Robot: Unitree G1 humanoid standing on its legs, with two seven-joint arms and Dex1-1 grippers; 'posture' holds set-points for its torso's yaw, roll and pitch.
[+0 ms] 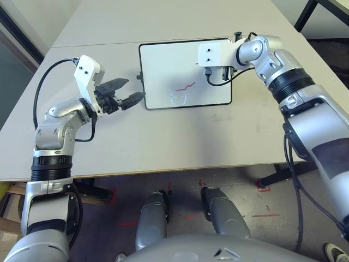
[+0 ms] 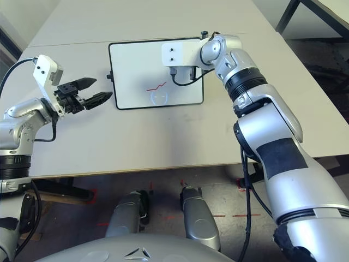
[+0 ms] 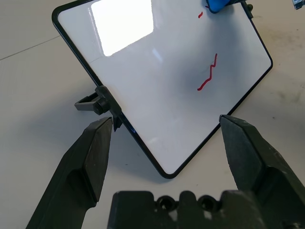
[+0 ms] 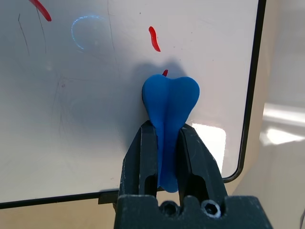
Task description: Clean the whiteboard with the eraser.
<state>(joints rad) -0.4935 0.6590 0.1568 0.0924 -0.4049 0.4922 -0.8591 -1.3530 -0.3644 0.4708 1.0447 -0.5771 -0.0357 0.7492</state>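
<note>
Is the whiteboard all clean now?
No, the whiteboard has a red squiggle in its middle and a small red dash near the blue eraser.

A pale grey table [image 1: 180, 142] fills most of the head views, with a seam [image 1: 92, 45] running across its far part. Below the table's near edge, red tape marks [image 1: 265, 188] lie on the dark floor [image 1: 180, 183].
</note>
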